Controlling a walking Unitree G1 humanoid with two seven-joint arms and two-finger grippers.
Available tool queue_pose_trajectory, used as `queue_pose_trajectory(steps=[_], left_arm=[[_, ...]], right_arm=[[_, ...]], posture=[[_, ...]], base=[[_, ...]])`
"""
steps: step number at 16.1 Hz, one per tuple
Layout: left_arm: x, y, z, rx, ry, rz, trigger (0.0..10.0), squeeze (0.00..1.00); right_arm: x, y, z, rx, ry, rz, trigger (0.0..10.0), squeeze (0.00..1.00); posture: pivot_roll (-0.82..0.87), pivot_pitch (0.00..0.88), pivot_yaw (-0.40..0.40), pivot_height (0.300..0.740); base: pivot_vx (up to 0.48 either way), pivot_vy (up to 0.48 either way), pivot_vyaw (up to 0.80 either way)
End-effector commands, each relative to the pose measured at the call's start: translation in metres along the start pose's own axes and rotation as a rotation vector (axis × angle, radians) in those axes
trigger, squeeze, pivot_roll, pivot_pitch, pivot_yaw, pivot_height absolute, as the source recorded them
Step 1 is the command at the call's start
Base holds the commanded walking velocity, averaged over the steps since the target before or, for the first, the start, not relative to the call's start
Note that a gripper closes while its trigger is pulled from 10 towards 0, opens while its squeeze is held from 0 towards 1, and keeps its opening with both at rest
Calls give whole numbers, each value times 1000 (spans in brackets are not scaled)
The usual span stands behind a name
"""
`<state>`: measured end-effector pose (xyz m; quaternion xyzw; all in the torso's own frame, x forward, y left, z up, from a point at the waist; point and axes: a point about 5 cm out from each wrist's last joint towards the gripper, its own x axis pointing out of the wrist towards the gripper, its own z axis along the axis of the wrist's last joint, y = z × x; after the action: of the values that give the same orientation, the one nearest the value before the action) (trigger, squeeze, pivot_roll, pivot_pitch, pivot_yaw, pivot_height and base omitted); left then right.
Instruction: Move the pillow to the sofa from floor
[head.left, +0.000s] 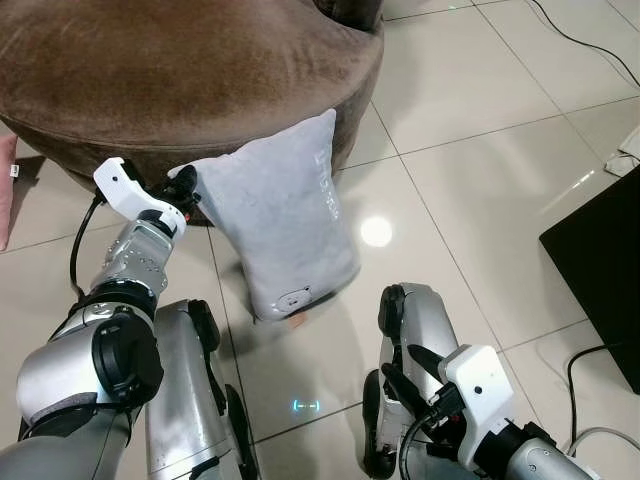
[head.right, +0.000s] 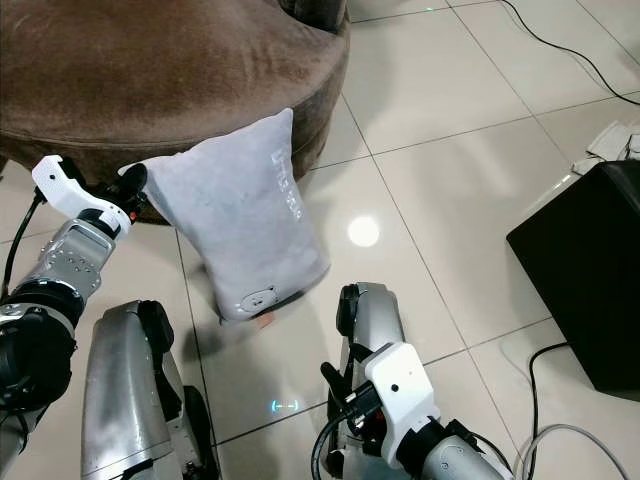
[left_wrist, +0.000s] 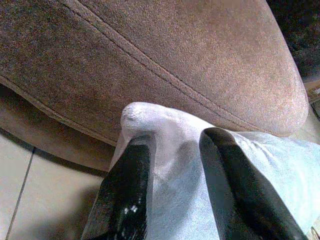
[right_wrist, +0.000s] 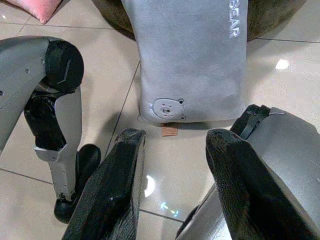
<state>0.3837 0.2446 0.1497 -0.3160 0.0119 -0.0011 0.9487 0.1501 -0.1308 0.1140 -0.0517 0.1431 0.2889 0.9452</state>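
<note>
grey pillow (head.left: 285, 225) leans on brown sofa (head.left: 180, 80) over glossy tiled floor (head.left: 480, 200).

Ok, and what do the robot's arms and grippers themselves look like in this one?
Silver metal arms with black joints. Each wrist carries a white plastic housing trailing black cables. The left gripper and right gripper both end in two long, matte black, rounded fingers. No markings can be made out on them.

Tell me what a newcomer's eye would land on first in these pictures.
First the grey pillow, hanging upright before the brown sofa, its top corner pinched by the left gripper and its lower end close above the tiled floor. Next the right gripper, open and low near the robot's legs, holding nothing.
</note>
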Motion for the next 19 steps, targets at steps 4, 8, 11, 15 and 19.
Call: queue_pose_trajectory(steps=[4,8,11,15,19], left_arm=[[-4,10,0,4,-5,40,0,0],[-8,5,-8,97,-31,-71,0,0],[-12,-2,-16,174,-53,-196,0,0],[-27,-20,-33,444,-111,-314,0,0],[-76,-11,-58,656,-56,-283,3569,0]], right_arm=[[-1,2,-2,12,14,7,10000,0],[11,-9,-6,45,-7,-65,10000,0],[23,-21,-10,53,-24,-129,10000,0],[43,-49,-22,86,-28,-301,10000,0],[46,-72,-44,82,20,-426,10000,0]], posture=[[-143,296,-58,419],[-99,267,-15,419],[-58,227,21,419],[-8,163,66,419],[26,93,111,419]], base=[[0,0,0],[0,0,0],[0,0,0],[0,0,0],[0,0,0]])
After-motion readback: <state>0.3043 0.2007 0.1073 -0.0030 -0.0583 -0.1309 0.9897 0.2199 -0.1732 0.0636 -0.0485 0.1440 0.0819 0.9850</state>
